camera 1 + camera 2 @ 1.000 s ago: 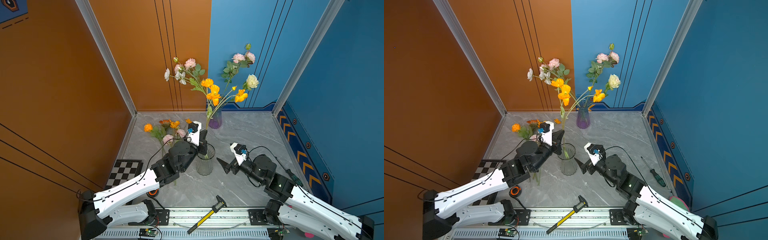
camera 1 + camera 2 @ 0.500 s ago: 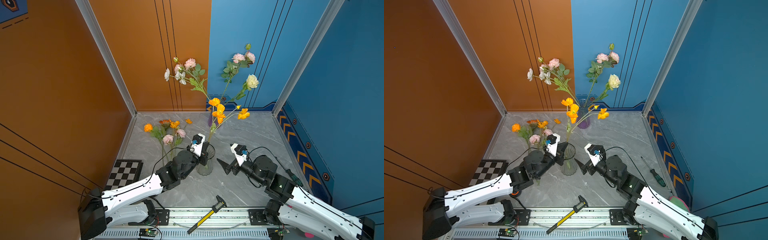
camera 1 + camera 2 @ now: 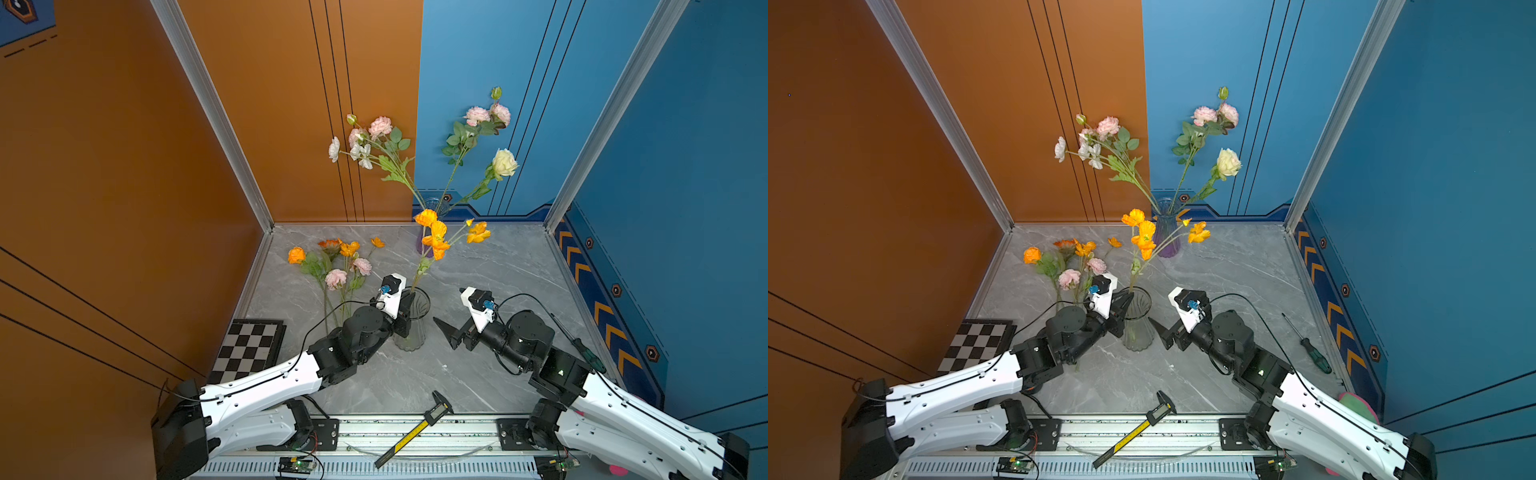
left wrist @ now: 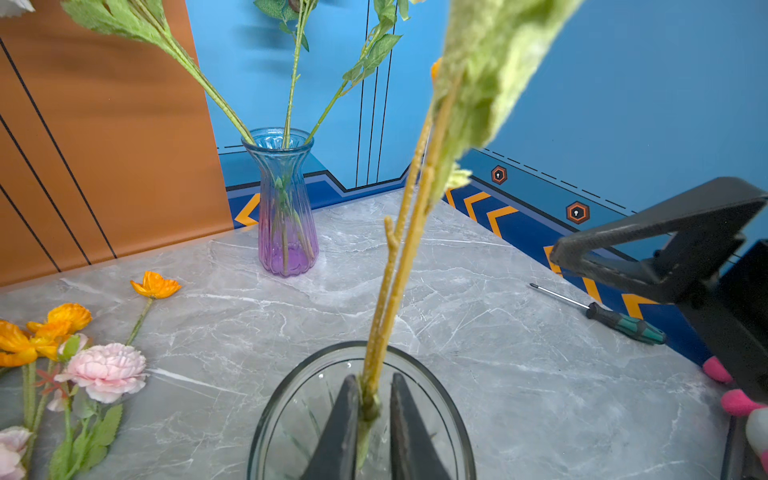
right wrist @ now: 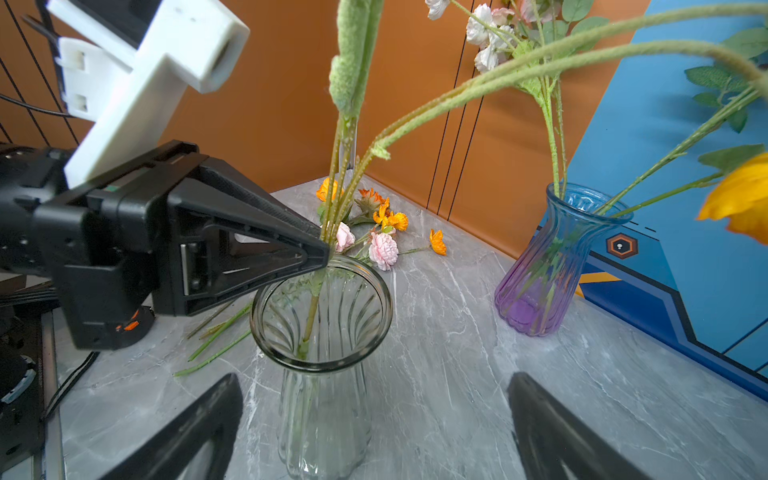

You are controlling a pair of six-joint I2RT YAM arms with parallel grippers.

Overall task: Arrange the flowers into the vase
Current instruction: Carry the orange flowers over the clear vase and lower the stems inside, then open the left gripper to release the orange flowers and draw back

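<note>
You are working with two vases on the bench (image 3: 498, 270). A clear vase (image 3: 415, 332) is standing near the front, between your two tools, and a blue vase (image 4: 286, 232) is standing at the back wall.

The blue vase is holding three stems: one with pink and white blooms, one with two pink blooms and a bud, and one with a single cream bloom. The clear vase is holding one orange stem (image 4: 395, 282), which is leaning toward the back. Its lower end is sitting inside the glass, and at least four orange blooms are showing up top.

Your left tool (image 4: 374, 380) is sitting at the clear vase's rim with its two fingers on either side of that stem. A gap is showing on one side, so the tool is released, not clenched.

Your right tool (image 5: 376, 376) is hovering just beside the clear vase, spread wide and grasping nothing.

The loose flowers (image 3: 336, 278) are lying on the bench to the left of the clear vase. Six blooms are showing there, four orange and two pink; their stems are overlapping too much to count.

One chessboard (image 3: 253, 347), one caliper (image 3: 415, 430) and one screwdriver (image 3: 1308, 345) are also lying around.
</note>
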